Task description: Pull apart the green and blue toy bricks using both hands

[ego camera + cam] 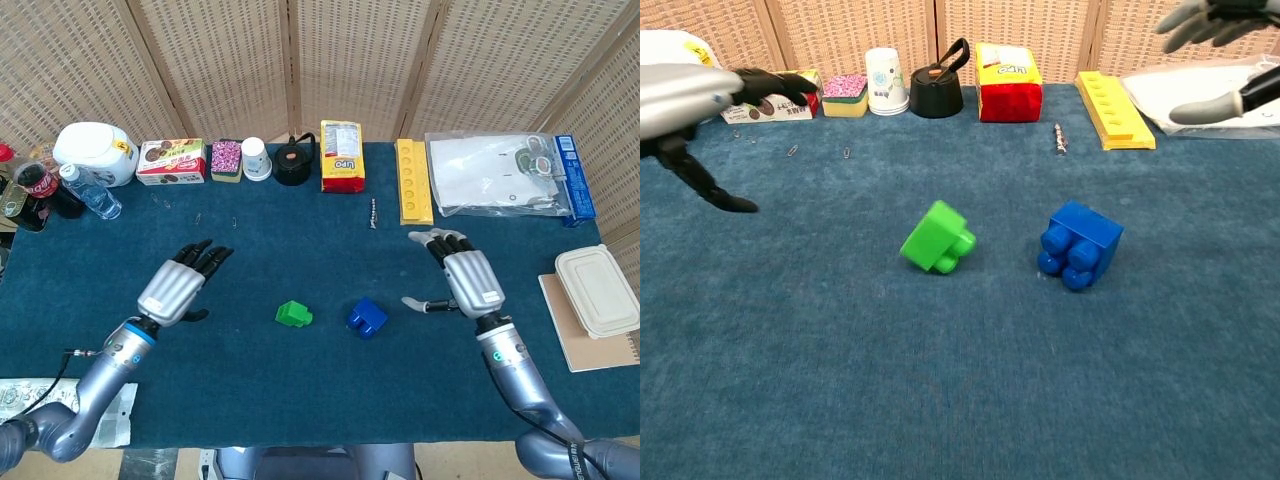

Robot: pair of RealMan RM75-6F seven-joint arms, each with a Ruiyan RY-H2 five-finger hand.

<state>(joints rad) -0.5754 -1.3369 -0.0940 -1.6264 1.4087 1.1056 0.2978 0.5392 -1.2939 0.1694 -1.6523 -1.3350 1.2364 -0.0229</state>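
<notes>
The green brick [293, 314] [937, 238] lies tipped on its side on the blue cloth, apart from the blue brick [367, 318] [1080, 243], which rests to its right with its studs facing the near edge. My left hand [179, 287] [700, 100] hovers open to the left of the green brick, fingers spread, holding nothing. Off to the right of the blue brick, my right hand [467, 280] [1225, 40] is raised and open, thumb out, empty.
Along the far edge stand a white jar [96, 152], snack box [171, 161], paper cup [256, 158], black kettle [294, 162], yellow-red packet [341, 156] and a yellow block strip [413, 180]. A plastic bag [495, 173] and lidded container [597, 290] lie right. Bottles [40, 188] stand far left.
</notes>
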